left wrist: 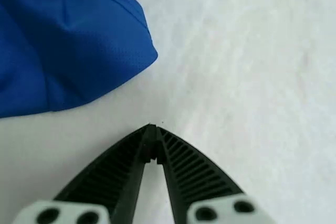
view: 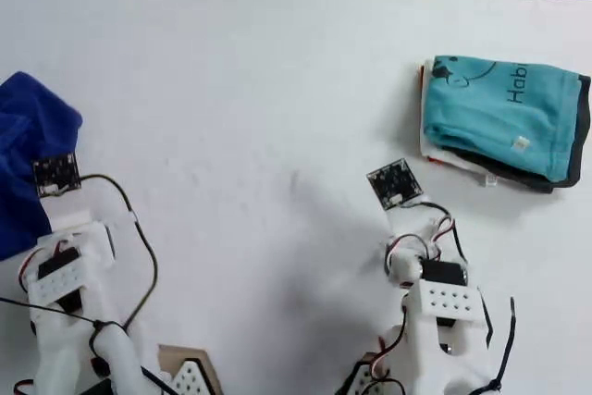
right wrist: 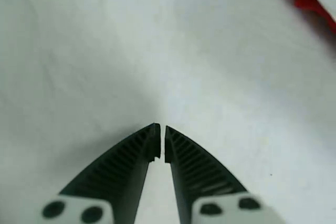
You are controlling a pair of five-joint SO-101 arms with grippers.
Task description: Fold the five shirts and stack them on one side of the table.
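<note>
A blue shirt (view: 28, 145) is lying crumpled at the left edge of the white desk (view: 250, 90). The left gripper (left wrist: 152, 129) is sitting just beside the shirt's edge, its jaws pressed together and holding nothing. On the right side of the desk a stack of folded shirts (view: 462, 156) is resting, with a teal shirt (view: 490, 104) lying on top. The right gripper (right wrist: 161, 129) is hanging over bare desk near that stack, its jaws all but touching and gripping nothing.
</note>
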